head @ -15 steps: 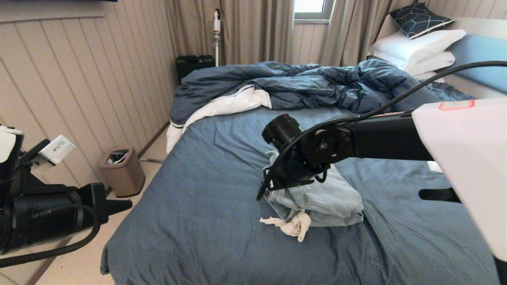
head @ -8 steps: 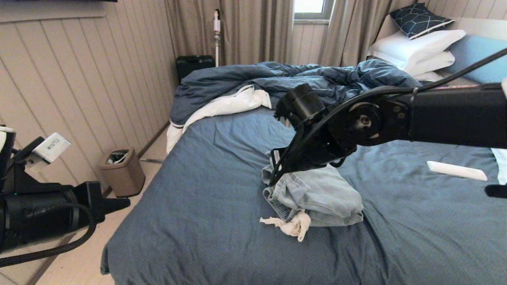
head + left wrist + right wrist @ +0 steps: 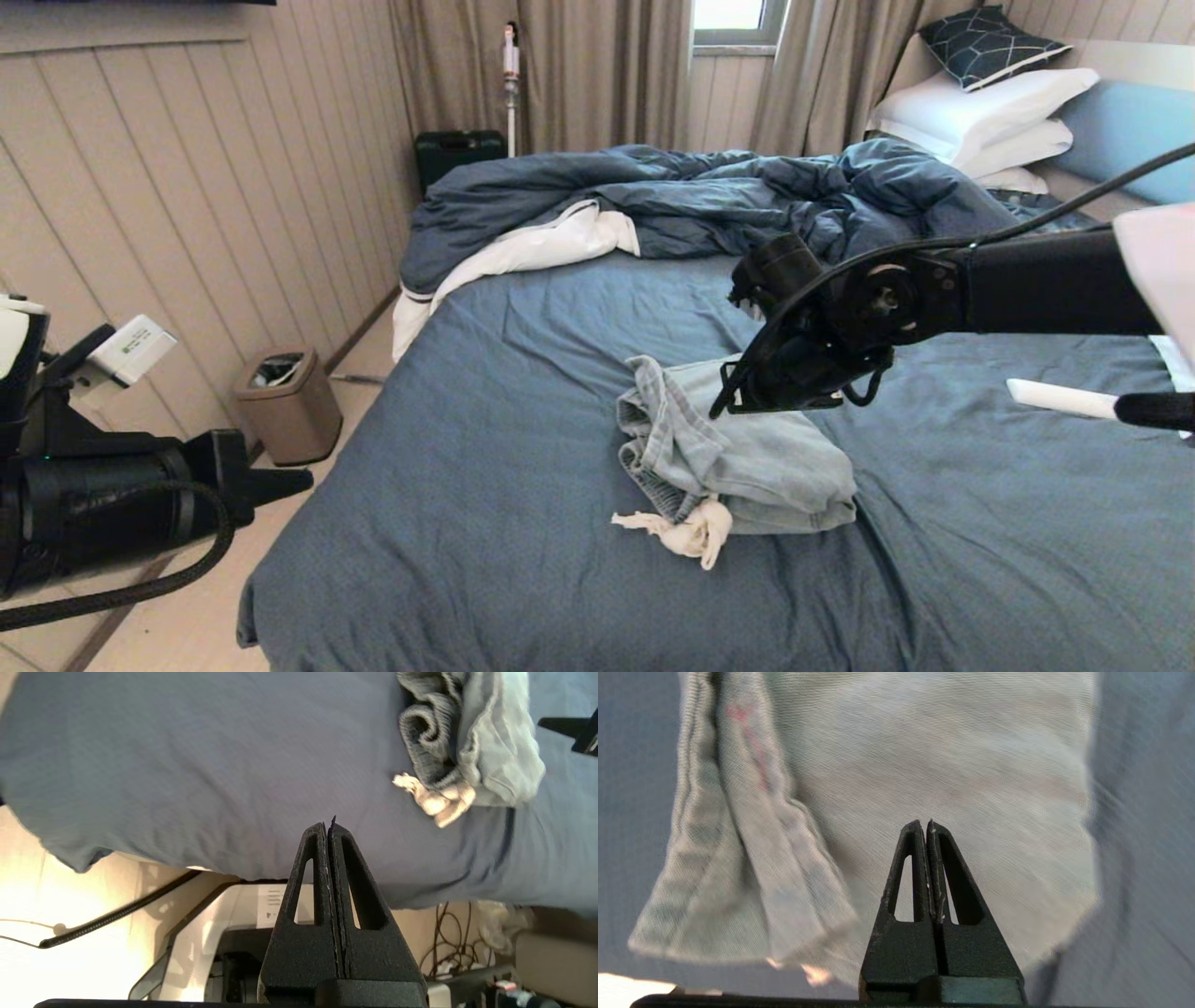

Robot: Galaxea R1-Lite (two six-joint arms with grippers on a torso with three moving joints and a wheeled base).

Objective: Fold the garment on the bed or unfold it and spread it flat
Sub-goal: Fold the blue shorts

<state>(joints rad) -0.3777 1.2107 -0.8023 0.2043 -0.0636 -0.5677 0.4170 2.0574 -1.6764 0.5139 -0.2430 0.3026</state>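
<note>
The garment, pale denim shorts, lies bunched and partly folded in the middle of the bed, with white pocket lining spilling from its near edge. My right gripper hangs shut just above the garment's far side with nothing between its fingers. In the right wrist view the shut gripper points at the denim below it. My left gripper is parked off the bed's left side. It is shut and empty, with the garment far off.
A rumpled dark blue duvet with a white underside fills the far part of the bed. White pillows and a patterned cushion sit at the headboard. A small white object lies on the sheet at right. A bin stands on the floor at left.
My right gripper has swung to the right, from the garment's left edge to its far right side, staying shut. The garment lies as before and the left arm has barely moved.
</note>
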